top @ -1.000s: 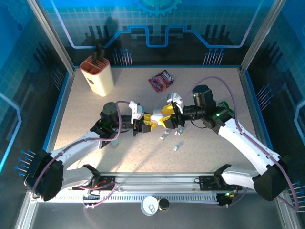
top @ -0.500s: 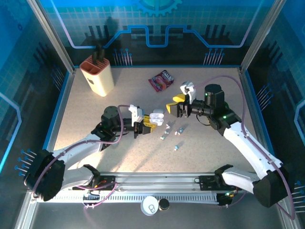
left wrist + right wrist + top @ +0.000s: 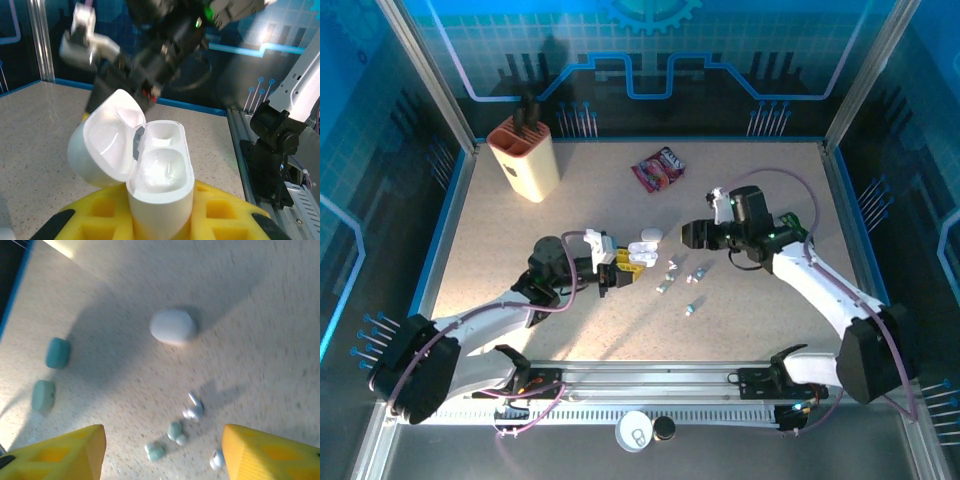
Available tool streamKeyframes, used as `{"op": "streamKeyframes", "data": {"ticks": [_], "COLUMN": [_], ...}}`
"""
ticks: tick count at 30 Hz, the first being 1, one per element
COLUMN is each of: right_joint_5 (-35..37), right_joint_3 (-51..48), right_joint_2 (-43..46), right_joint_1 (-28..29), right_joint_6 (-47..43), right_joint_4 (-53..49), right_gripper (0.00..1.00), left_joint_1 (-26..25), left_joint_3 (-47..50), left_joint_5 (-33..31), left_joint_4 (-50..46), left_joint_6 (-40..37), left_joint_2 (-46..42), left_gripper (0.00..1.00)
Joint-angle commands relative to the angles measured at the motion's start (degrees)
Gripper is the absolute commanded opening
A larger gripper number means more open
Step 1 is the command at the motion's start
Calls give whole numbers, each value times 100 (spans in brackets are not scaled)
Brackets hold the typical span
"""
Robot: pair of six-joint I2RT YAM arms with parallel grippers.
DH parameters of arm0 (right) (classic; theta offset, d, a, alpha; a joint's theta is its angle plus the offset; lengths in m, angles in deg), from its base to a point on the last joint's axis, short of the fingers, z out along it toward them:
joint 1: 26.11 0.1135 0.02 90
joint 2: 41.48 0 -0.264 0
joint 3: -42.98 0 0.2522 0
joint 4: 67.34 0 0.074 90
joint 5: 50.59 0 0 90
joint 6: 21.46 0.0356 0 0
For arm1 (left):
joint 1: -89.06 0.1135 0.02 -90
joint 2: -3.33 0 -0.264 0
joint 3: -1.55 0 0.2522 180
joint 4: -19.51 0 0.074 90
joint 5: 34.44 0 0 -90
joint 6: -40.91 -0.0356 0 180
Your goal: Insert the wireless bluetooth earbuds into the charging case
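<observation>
Right arm (image 3: 165, 35) blurred, earbuds (image 3: 192, 410) soft and tiny; case (image 3: 160, 170) base hidden between jaws

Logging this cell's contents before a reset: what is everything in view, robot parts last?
open charging case: one, white, lid up, wells empty, held in the left gripper
closed case: one, white, on the table
small cases: two, teal, side by side on the table
earbuds: several, white and pale teal, loose on the table; too small to count
knife block: one, beige with black handles, far left corner
snack packet: one, red-purple, far middle
round items: two, white and black, below the near rail
table: one, speckled beige
left gripper: one, yellow, jaws shut on the open charging case
right gripper: one, yellow, jaws open above the earbuds
</observation>
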Motion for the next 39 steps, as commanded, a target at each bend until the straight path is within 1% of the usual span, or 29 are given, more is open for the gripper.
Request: {"op": "streamKeyframes", "data": {"ticks": [1,4,7,12,17,21,31,39], "right_joint_5": [191,288,260,212,96,247,278,340], "right_joint_3": [-373,-504,-473,19,481,711,684,659], "right_joint_2": [-291,-566,-824,-1385,-1933,-2247,-2325,-2258], "right_joint_1": [230,411,437,419,410,446,463,463], "right_joint_6": [879,996,715,-54,-455,-643,-821,-1008], "right_joint_4": [477,727,670,-54,-472,-714,-1036,-1294], "right_gripper": [60,58,56,53,52,53,52,42], "left_joint_1": [-43,-40,-41,-38,-41,-51,-50,-52], "left_joint_3": [171,287,306,298,288,279,237,219], "left_joint_5": [-118,-208,-161,-45,44,61,108,126], "left_joint_4": [483,800,826,804,777,743,707,699], "left_joint_6": [-258,-243,-274,-270,-261,-270,-278,-276], "left_joint_2": [-133,-109,-105,-54,-51,-35,80,112], "left_gripper": [14,15,15,15,15,14,14,14]}}
